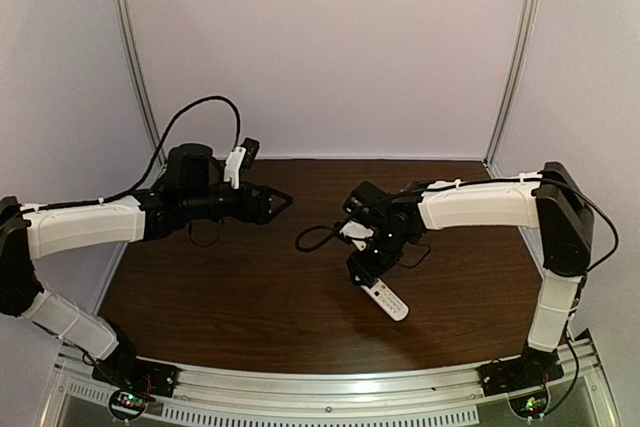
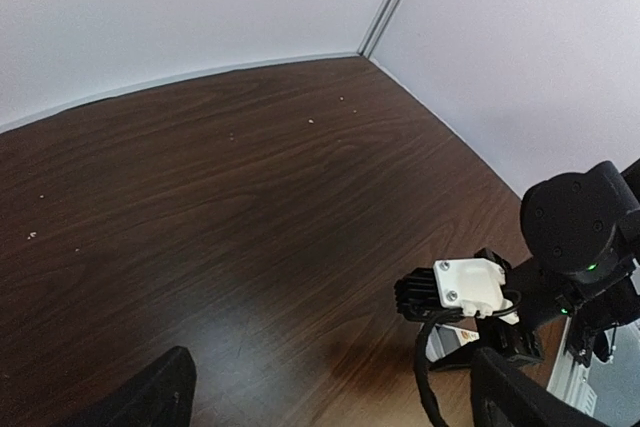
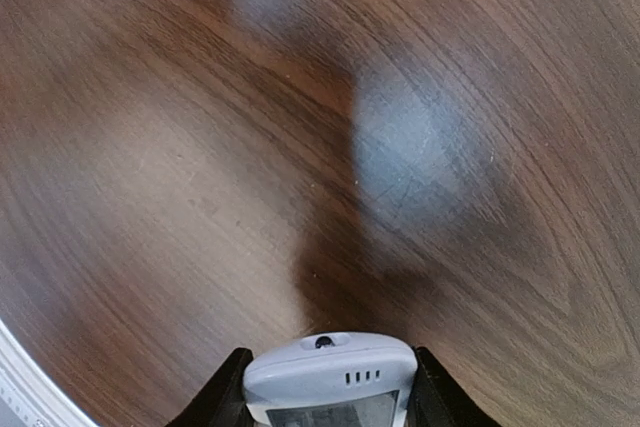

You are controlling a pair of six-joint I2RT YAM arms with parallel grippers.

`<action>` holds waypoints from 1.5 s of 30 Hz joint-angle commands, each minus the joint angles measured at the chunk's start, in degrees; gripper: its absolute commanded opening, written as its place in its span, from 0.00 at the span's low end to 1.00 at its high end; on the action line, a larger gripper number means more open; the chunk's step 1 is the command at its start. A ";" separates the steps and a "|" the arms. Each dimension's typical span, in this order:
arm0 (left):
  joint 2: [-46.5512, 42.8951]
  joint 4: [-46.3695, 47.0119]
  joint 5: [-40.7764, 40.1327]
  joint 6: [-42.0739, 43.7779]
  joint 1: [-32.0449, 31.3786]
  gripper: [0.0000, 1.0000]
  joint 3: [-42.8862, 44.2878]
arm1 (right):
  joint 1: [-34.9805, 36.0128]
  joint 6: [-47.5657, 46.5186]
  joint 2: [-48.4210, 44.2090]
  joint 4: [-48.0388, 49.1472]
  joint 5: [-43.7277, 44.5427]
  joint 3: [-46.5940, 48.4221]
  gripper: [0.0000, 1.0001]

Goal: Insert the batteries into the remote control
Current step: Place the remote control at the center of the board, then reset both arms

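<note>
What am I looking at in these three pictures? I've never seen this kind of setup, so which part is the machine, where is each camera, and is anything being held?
These are two robot arms, white and black, bolted at the near edge of a brown wooden table. The wide picture comes from a fixed camera above and behind them. The other two come from cameras on the wrists, looking past each arm's own fingers.

The right pincer grips a white remote, which slants down toward the table. In the right wrist picture you see the remote's rounded end squeezed between two dark fingers, with bare wood beyond.

The left pincer hangs over the table, holding nothing; in its wrist picture its fingers stand apart. That picture also shows the other arm at the lower right.

No batteries show in any picture.
</note>
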 commanded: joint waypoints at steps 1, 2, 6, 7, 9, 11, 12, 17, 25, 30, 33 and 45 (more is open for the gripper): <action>-0.24 0.49 -2.31 -0.45 1.02 0.97 -1.70 | 1.40 -1.14 3.99 -2.35 4.55 3.15 0.10; -0.12 0.54 -2.39 -0.34 1.04 0.97 -1.89 | 1.54 -1.14 4.88 -2.50 4.79 3.92 0.11; 0.70 -0.21 -3.11 0.30 1.05 0.97 -1.80 | 2.44 -0.86 7.71 -2.96 5.51 5.84 0.12; 0.81 -0.48 -3.39 0.46 1.05 0.98 -1.74 | 2.57 -0.84 8.28 -2.88 5.66 6.08 0.13; 1.06 -0.92 -3.64 0.66 1.05 0.97 -1.73 | 2.88 -0.78 9.20 -3.04 5.54 6.76 0.15; 1.14 -1.53 -3.79 0.78 1.05 0.97 -1.62 | 3.13 -0.61 9.63 -2.93 5.43 6.86 0.22; 1.37 -2.04 -3.85 0.83 1.06 0.98 -1.35 | 3.15 -0.54 9.64 -2.84 5.13 6.90 0.29; 2.39 -5.26 -4.11 0.51 1.13 0.97 0.61 | 3.17 0.35 7.76 -0.76 3.07 5.97 0.69; 2.36 -12.29 -3.15 0.52 3.86 0.97 6.74 | -0.22 2.41 -2.27 7.20 -3.56 3.82 1.00; 2.22 -15.96 -1.34 1.75 8.24 0.97 13.10 | -7.77 4.92 -12.52 16.00 -8.49 -2.44 1.00; 3.13 -19.69 -1.46 2.05 11.74 0.97 16.37 | -13.86 7.02 -19.71 23.44 -10.94 -8.90 1.00; -1.41 -15.68 -0.76 -1.15 17.13 0.97 0.47 | -30.44 14.12 -41.89 39.22 -14.45 -36.15 1.00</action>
